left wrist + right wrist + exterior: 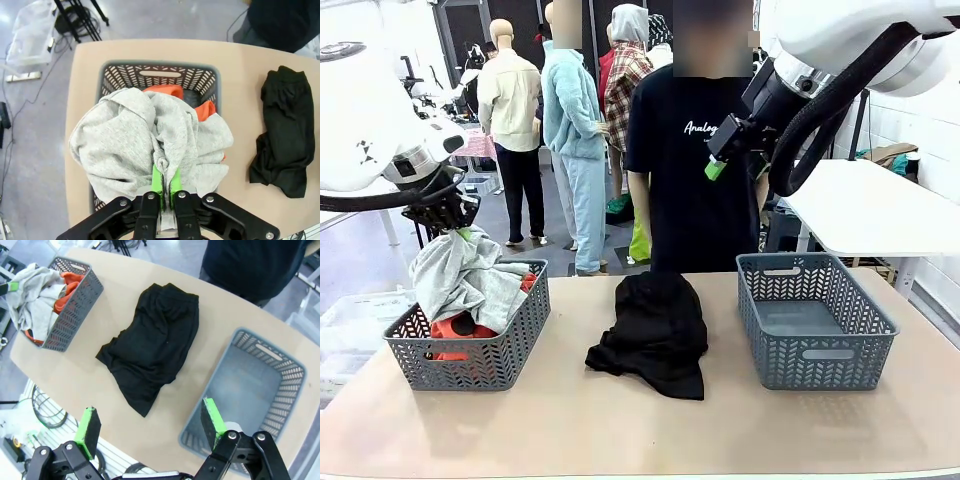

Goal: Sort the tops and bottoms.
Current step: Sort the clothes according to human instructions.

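**Sweatshirt pinched over the full basket, shorts loose on the table**

A pale tan table (620, 430) stands in a workroom, with a person in a black T-shirt at its far side. On it sits a grey lattice basket (470, 365) holding tops. The left gripper (166, 172) hangs just above that basket, its jaws pressed together on a fold of the light grey sweatshirt (465, 275). The right gripper (149, 407) is raised well apart from the basket, jaws spread wide and holding nothing.

If the sweatshirt is let go as it hangs, its overhanging part may slide out over the basket's rim. A lift might drag the orange-red shirt (165, 91) along from under it.

The sweatshirt is soft and crumpled, draping past the basket's edge. The black shorts (655, 330) lie near the basket in a limp, matte heap, between it and an empty basket (820, 360). A pinch on one layer could let them unfold and trail.
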